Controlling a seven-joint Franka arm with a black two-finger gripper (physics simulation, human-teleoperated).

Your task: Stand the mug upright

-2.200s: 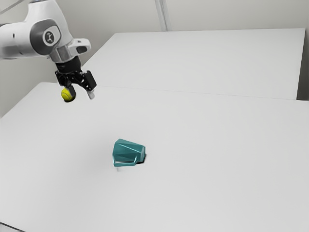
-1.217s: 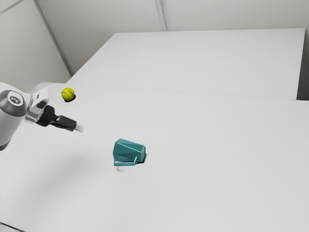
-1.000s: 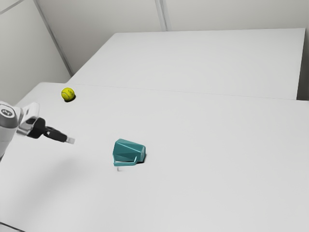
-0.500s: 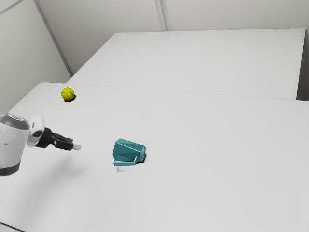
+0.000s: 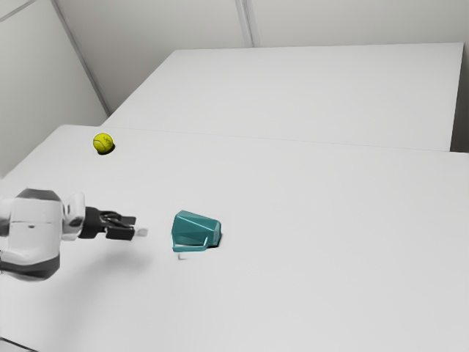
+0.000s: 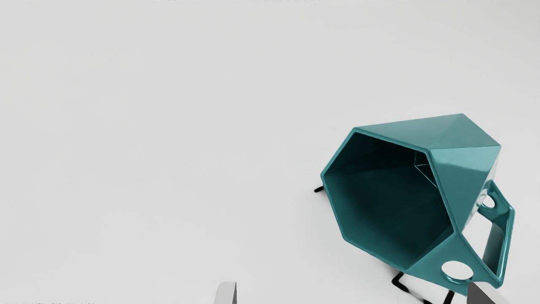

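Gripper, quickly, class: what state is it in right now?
Gripper: open, its fingers spread apart, holding nothing; the mug lies on its side beyond the fingertips.

Room of unclear kind, pale walls [image 5: 161, 26]

Exterior view from beside arm [image 5: 33, 235], set back, looking down across surface [image 5: 330, 257], wrist view closer, slanting down toward mug [image 6: 464, 169], mug and surface in both

No text can be read anywhere (the mark [image 5: 108, 138] on the yellow ball [image 5: 101, 144] is too small).
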